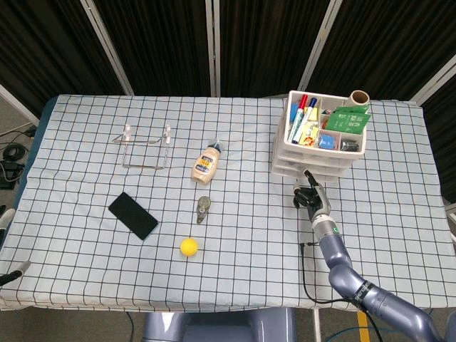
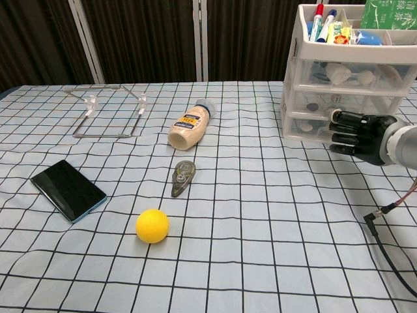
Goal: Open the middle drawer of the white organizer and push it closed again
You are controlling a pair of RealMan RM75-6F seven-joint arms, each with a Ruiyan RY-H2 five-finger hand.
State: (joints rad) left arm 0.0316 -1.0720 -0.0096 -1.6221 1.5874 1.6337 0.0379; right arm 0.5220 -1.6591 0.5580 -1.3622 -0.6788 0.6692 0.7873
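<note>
**A light plastic drawer, and a hand right in front of it**

The white organizer point(image 1: 317, 155) stands at the far right side of the table point(image 1: 85, 235). It has three see-through drawers, one on top of the other, and an open tray on top full of pens and small things. The middle drawer point(image 2: 355, 100) is shut. Small bits show faintly through its front.

The right hand point(image 2: 357, 134) hangs just in front of the drawers, low down, near the bottom two. Its fingers point(image 2: 339, 127) are curled in toward the drawer fronts. It holds nothing. From these views I cannot tell if the fingertips touch the plastic. The left hand is only partly in view, at the left edge of the head view.

The drawer looks like thin, hard plastic, so it is likely light and should slide with a small pull. The front is smooth and may be slippery. The best place to hold is probably the lip or little handle in the middle of the drawer front, hooked with the fingertips. That lip is too hard to make out here.

The whole organizer also looks light. A hard or crooked pull could drag it along the table or tip the things on top, so a gentle, straight pull seems best. To close it, a flat push on the middle of the front should do.
</note>
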